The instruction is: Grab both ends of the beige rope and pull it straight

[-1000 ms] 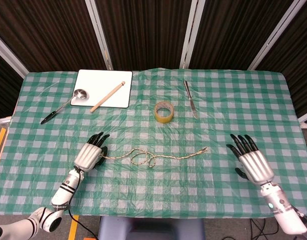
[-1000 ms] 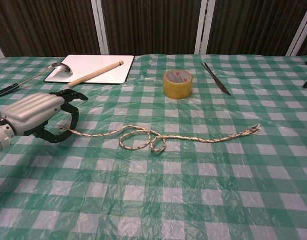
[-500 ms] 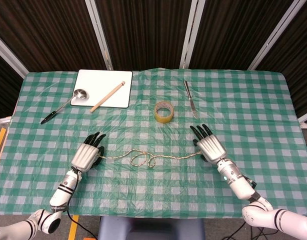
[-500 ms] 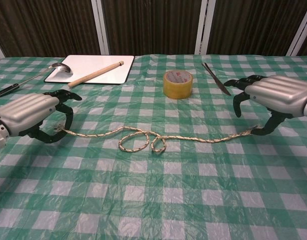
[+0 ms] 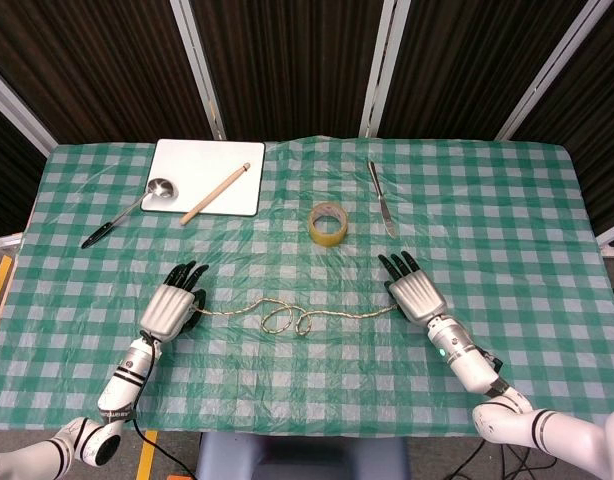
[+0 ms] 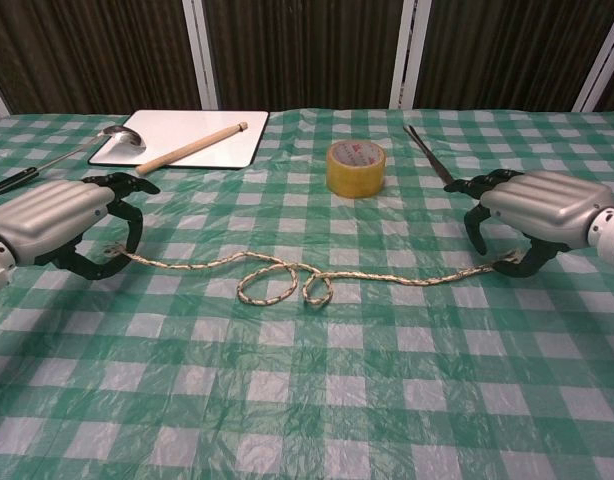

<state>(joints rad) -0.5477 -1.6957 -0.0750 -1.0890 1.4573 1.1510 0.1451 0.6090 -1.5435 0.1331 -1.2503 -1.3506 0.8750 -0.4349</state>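
The thin, limp beige rope (image 6: pixel 287 280) lay looped in front of the tape roll (image 6: pixel 355 168), light and best pinched at its tips, where the left hand (image 6: pixel 62 222) and right hand (image 6: pixel 532 215) each curled around an end.

Bare green-checked tablecloth (image 5: pixel 317 380) from 4 to 8 o'clock of the rope (image 5: pixel 287 318), open for passage. At 12 o'clock, near the loops, a tape roll (image 5: pixel 327 222) standing in the way. At 1 o'clock a knife (image 5: pixel 380 197). At 10 to 11 o'clock, well apart, white board (image 5: pixel 207 176), wooden stick (image 5: pixel 215 193), ladle (image 5: pixel 127 210).
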